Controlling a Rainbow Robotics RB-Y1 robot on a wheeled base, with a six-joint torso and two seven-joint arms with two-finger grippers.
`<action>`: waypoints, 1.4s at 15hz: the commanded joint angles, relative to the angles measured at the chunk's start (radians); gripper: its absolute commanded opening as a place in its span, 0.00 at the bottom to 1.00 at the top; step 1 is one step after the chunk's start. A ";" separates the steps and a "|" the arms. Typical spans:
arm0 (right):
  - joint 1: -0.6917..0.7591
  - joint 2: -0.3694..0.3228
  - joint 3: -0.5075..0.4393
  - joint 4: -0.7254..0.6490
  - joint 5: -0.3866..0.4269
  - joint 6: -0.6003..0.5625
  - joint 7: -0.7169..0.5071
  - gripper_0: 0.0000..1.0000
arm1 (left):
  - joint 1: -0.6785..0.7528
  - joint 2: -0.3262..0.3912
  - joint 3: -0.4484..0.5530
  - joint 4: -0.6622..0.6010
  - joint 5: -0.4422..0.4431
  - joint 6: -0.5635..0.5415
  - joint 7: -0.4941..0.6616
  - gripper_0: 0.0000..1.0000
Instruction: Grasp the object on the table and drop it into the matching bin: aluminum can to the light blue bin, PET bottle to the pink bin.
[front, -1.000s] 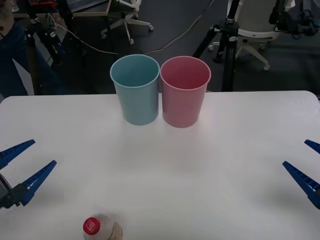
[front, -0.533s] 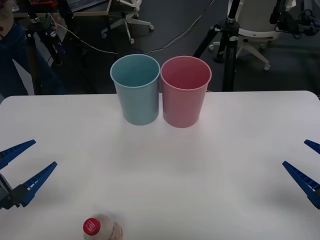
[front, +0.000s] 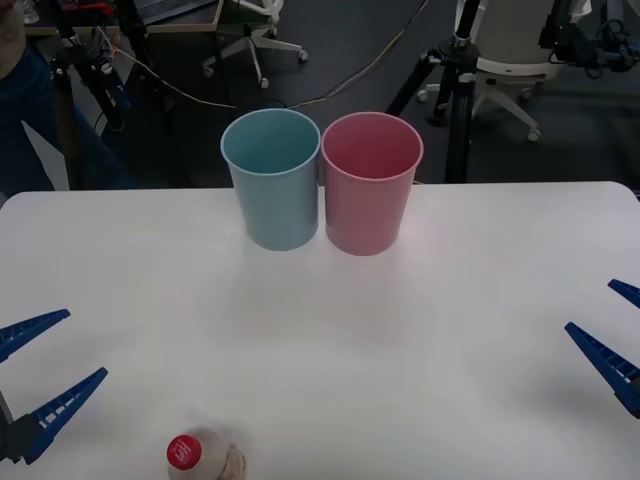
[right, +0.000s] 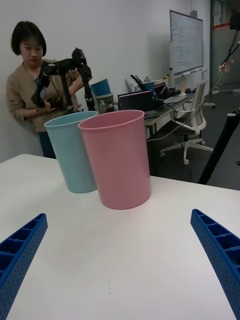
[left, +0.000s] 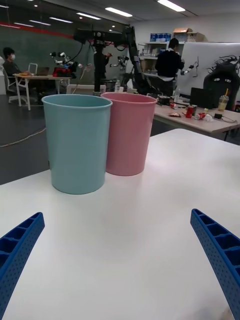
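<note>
Pre-grasp: PET bottle (front: 203, 458) upright at near counter (front: 330, 330) edge. L hand (front: 38, 375) spread, nearest; R hand (front: 612, 338) spread, idle. Next: reach bottle, then pink bin (front: 370, 185).

Open white surface with two bins at the far middle and one bottle at the near edge

The surface (front: 450, 330) lies bare across its whole middle, from the left gripper (front: 35, 375) with its fingers spread at the near left to the right gripper (front: 620, 335), also spread, at the near right. The light blue bin (front: 272, 180) and the pink bin (front: 370, 183) stand upright, touching side by side at the far middle, mouths open upward with free room above; bare surface flanks them on both outer sides. The PET bottle (front: 203, 458) stands upright at the near edge, just right of the left gripper, well apart from both bins.
</note>
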 joint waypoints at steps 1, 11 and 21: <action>0.000 0.000 0.000 0.000 0.000 0.000 0.000 1.00 | 0.031 0.048 -0.027 0.034 0.063 -0.009 -0.092 1.00; 0.000 0.000 0.000 0.000 0.000 0.000 0.000 1.00 | 0.036 0.165 -0.096 0.281 0.133 -0.146 -0.328 1.00; 0.000 0.000 0.000 0.000 0.000 0.000 0.000 1.00 | 0.034 0.200 -0.222 0.348 0.117 -0.183 -0.566 1.00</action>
